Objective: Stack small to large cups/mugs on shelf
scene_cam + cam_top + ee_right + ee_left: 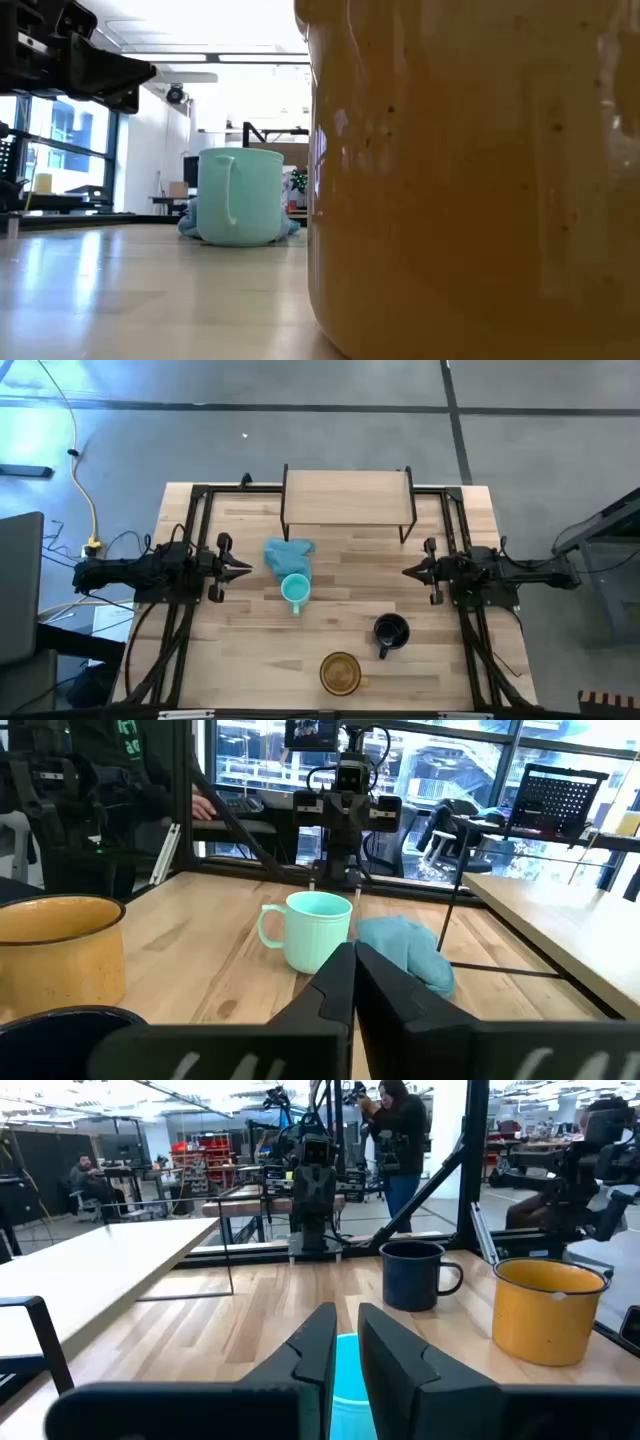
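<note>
The turquoise mug (295,591) stands upright on the table's middle, next to a blue-teal cloth (288,552). The black mug (391,631) stands nearer, to the right. The amber mug (341,672) stands at the near edge and fills the low view (470,180). The shelf (345,500) stands on its thin black legs at the far edge, its board bare. My left gripper (245,568) hovers left of the turquoise mug (350,1380), open by a narrow gap. My right gripper (408,571) hovers at the right, shut (354,955), pointing toward the turquoise mug (315,928).
Black frame rails (195,540) run along both sides of the table. Bare wood lies between the black and amber mugs and the shelf. People and workbenches show in the room beyond, away from the table.
</note>
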